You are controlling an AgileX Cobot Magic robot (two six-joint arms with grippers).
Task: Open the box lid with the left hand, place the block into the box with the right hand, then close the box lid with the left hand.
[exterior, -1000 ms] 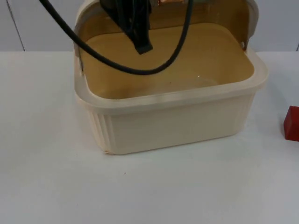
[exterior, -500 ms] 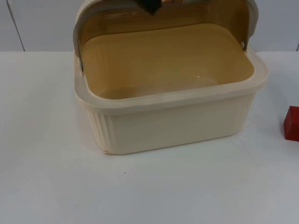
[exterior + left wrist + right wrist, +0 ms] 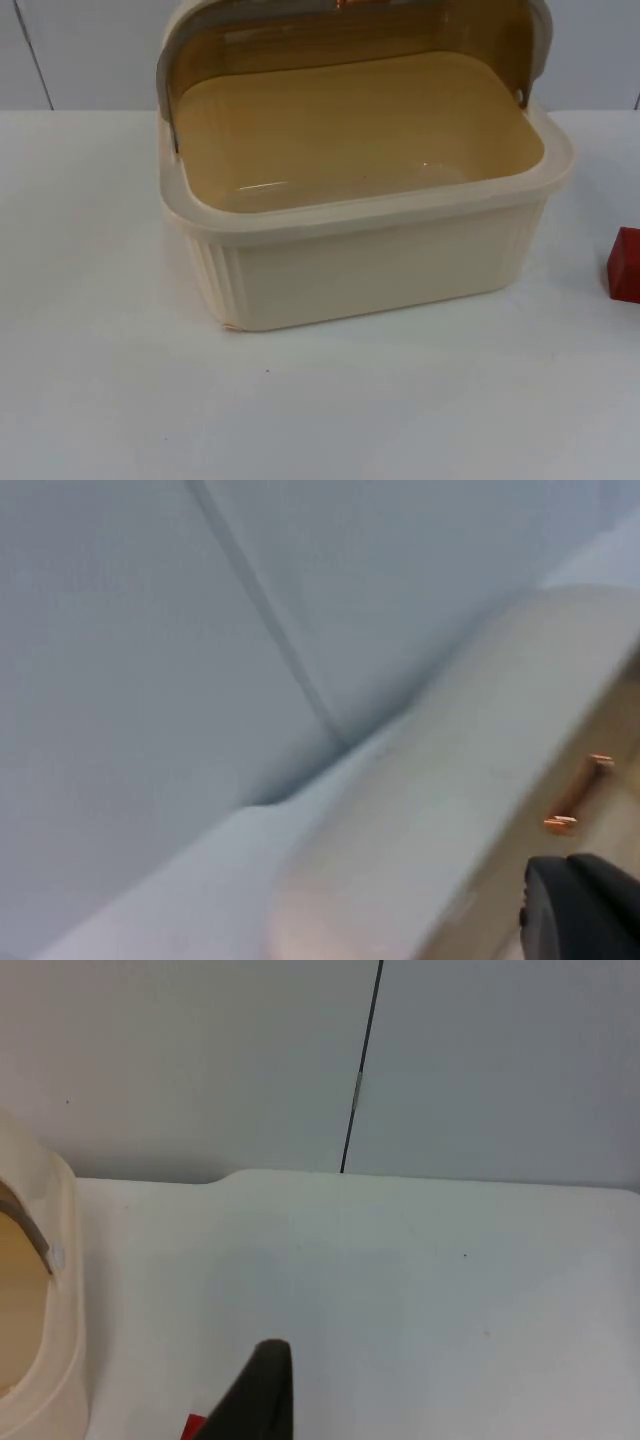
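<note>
The cream plastic box (image 3: 380, 270) sits on the white table (image 3: 100, 380), at the table's far edge against the grey partition wall (image 3: 90, 50). Its long axis runs along that edge, slightly skewed. The box's hinged lid (image 3: 350, 25) stands raised at the far side, the opening facing up onto a bare tan interior. The red block (image 3: 625, 265) rests on the table near the right edge, apart from the box. The left gripper (image 3: 585, 905) is close to the lid's rim beside a copper-coloured fitting (image 3: 575, 800); I cannot tell its finger spacing. The right gripper (image 3: 255, 1395) hangs over the table just beside the block (image 3: 195, 1426), the box's corner (image 3: 50, 1290) nearby; its finger spacing cannot be told either.
</note>
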